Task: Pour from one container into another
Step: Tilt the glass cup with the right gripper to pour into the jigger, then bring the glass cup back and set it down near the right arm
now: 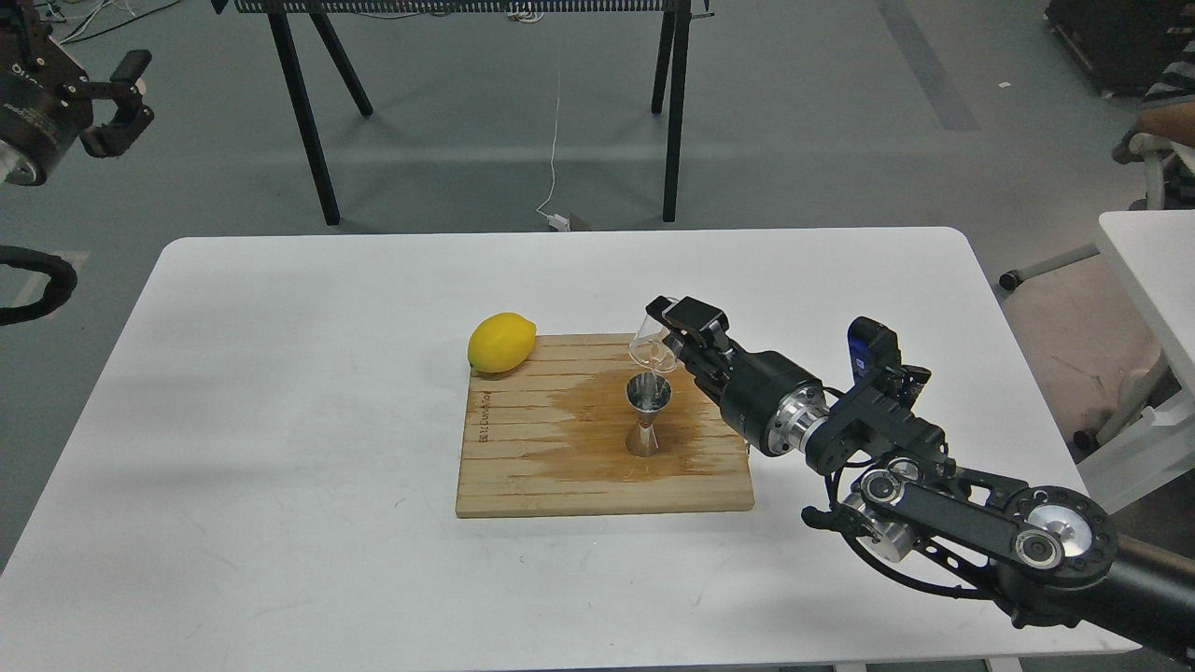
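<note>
While the right pincer was clamped on the small clear glass cup, the cup was tipped over hard, its round rim aimed down and toward the left, lip just above the mouth of the shiny steel hourglass-shaped jigger. Pour looked mid-way; no stream was visible, too thin or too clear to tell. How much liquid remained in the cup could not be read either.

The jigger stood upright, long axis vertical, directly below and slightly toward the camera from the pincer, on the slatted wooden cutting board. The key relation: cup lip over the jigger's top cone, nearly aligned, so any further tilt would likely need only wrist roll, no travel. A dark wet patch spread around the jigger's foot, so spill risk judged real.

A yellow lemon sat at the board's far-left corner, well apart from the jigger. The board lay mid-way on the white counter.

The left pincer hung high at the far left, off the counter, fingers apart and holding nothing. The right arm was clearly nearer.

Writing: a small burned-in line ran along the board's left edge, too small to read. White lettering on the left arm's wrist housing was cut off, illegible.
</note>
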Robot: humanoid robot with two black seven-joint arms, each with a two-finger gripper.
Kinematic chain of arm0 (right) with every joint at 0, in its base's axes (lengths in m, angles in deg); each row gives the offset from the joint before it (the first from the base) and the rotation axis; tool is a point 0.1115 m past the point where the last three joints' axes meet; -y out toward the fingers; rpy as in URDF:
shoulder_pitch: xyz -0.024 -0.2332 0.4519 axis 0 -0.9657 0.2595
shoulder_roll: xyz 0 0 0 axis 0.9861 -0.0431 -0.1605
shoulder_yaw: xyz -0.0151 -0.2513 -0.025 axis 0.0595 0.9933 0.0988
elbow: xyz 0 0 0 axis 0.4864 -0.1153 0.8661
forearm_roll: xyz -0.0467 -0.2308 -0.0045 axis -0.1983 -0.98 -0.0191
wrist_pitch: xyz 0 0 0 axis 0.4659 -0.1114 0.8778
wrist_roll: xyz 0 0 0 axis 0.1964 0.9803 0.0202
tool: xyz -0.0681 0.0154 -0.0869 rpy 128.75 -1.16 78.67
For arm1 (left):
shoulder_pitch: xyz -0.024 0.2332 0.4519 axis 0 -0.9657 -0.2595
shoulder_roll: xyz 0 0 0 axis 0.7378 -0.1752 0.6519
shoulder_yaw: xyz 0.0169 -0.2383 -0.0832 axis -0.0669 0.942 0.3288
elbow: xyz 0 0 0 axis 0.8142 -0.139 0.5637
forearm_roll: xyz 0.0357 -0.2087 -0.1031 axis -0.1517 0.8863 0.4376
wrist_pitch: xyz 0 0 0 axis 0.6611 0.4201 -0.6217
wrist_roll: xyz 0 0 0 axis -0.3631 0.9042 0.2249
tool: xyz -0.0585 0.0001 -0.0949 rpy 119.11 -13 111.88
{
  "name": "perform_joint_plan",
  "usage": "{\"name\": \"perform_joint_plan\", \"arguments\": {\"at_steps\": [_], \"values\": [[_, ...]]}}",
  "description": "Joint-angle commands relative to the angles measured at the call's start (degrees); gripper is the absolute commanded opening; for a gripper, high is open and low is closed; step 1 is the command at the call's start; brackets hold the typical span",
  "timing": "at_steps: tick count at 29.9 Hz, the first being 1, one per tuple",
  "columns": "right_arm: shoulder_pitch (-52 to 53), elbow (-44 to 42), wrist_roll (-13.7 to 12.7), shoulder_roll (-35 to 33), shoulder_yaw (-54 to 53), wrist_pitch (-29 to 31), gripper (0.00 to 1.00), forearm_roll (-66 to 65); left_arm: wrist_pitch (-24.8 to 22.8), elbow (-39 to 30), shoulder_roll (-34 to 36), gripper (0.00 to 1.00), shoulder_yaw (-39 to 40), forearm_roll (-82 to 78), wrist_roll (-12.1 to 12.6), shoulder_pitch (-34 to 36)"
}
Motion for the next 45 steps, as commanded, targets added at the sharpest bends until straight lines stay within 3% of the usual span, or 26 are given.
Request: {"name": "perform_joint_plan", "arguments": {"at_steps": [1, 25, 36, 40, 45], "values": [[0.00, 0.00, 0.09, -0.33, 0.00, 0.00, 0.24, -0.18, 0.00, -0.02, 0.01, 0.99, 0.05, 0.00, -0.09, 0.07], [0.88, 0.44, 0.09, -0.42, -0.79, 0.09, 0.25, 3.93, -0.08, -0.02, 0.09, 0.99, 0.22, 0.00, -0.09, -0.02], [-5.00, -1.48, 0.26, 4.14, -27.22, 3.07, 0.25, 43.92, -0.26, -0.02, 1.06, 0.99, 0.22, 0.09, -0.09, -0.02], [-9.57, -10.17, 1.05, 10.81, -41.71, 4.39, 0.26, 46.93, 0.00, -0.28, 0.97, 0.99, 0.31, 0.09, 0.00, -0.02], [-12.48, -23.52, 0.53, 15.57, -57.64, 13.69, 0.27, 52.71, 0.09, -0.81, 0.97, 0.99, 0.22, 0.09, 0.00, 0.07]]}}
